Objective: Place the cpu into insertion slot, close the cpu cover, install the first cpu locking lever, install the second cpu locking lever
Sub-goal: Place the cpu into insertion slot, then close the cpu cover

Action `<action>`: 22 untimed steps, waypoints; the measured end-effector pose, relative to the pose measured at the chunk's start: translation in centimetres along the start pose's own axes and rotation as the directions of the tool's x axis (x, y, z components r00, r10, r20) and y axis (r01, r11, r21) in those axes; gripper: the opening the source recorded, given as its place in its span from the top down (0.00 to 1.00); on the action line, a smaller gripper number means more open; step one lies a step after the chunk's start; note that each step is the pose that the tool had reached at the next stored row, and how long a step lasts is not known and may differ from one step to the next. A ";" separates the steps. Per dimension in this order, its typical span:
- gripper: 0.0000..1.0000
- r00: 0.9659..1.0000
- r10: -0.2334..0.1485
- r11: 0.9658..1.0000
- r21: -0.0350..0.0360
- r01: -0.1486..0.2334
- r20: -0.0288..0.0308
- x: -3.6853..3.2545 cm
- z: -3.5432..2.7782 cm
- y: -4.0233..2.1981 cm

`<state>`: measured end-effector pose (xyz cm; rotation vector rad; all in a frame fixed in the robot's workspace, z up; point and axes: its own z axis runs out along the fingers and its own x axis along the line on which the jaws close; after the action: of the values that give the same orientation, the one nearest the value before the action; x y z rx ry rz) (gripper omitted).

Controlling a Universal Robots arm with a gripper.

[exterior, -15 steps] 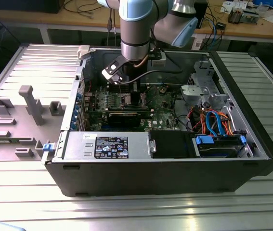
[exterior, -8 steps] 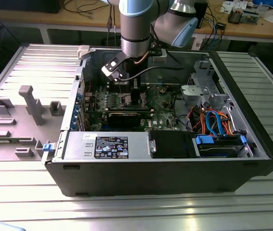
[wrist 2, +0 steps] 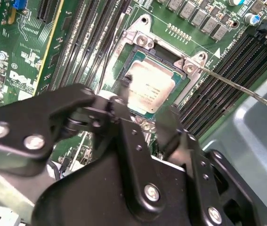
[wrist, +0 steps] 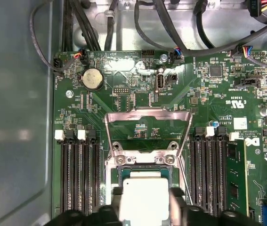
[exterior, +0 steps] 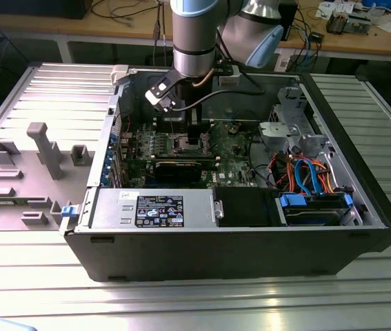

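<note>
In the exterior view the arm [exterior: 194,34] stands vertically over an open computer case [exterior: 216,252] on the ribbed metal surface [exterior: 181,303], its wrist lowered inside and the hand [exterior: 194,138] down at the green board [exterior: 233,148]. In both wrist views the hand [wrist: 146,195] has its two black fingers [wrist: 175,194] open on opposite sides of the one cpu [wrist: 145,200], which sits in the insertion slot [wrist 2: 140,37]. The second wrist view adds one thin lever [wrist 2: 232,84], angled up and away from a slot corner. The first wrist view shows the one cpu cover [wrist: 147,111] just beyond the slot, swung up and open. Two banks of memory slots [wrist: 81,174] flank the slot. Farther on lie one coin cell [wrist: 92,79] and black cables [wrist: 171,23]. Grey fixtures [exterior: 43,148] stand on the exterior view's left.
</note>
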<state>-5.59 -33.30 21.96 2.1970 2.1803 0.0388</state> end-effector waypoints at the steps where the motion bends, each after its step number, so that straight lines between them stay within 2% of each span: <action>1: 0.59 1.000 0.000 1.000 0.000 0.000 0.000 0.00 0.00 0.00; 2: 0.59 1.000 0.000 1.000 0.000 0.000 0.000 0.00 -0.01 0.00; 3: 0.65 1.000 0.000 1.000 0.000 0.000 0.000 0.00 -0.01 0.00; 5: 0.77 1.000 0.000 1.000 0.000 0.000 0.000 -0.01 -0.01 0.00; 6: 0.89 1.000 0.000 1.000 0.000 0.000 0.001 0.00 -0.01 0.00; 22: 0.89 1.000 0.000 1.000 0.000 0.000 0.001 0.00 -0.02 0.00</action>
<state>-5.59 -33.30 21.98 2.1964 2.1797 0.0370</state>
